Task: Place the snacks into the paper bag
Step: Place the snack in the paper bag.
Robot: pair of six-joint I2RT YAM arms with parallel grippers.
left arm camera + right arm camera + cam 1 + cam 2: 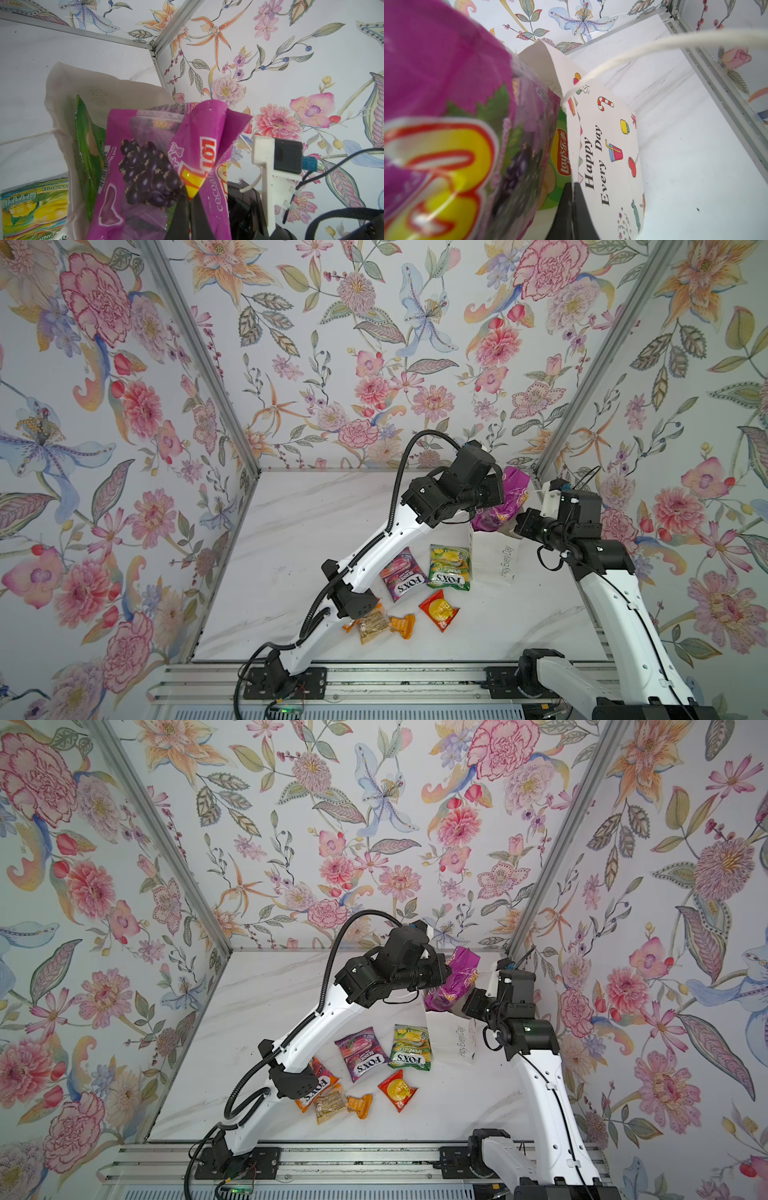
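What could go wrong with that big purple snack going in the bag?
The purple grape pack, pinched by the left gripper, sticks far out of the paper bag beside the green chips bag; let go now, it might tip out. The right gripper grips only the bag's thin edge, so pushing hard could tear or topple it.

"Happy Every Day" on paper bag [618, 182]

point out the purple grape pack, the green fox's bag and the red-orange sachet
purple grape pack [511, 493]: in a top view, its creased upper half
green fox's bag [449, 568]: in a top view, centre of its face
red-orange sachet [439, 610]: in a top view, the yellow circle at its middle
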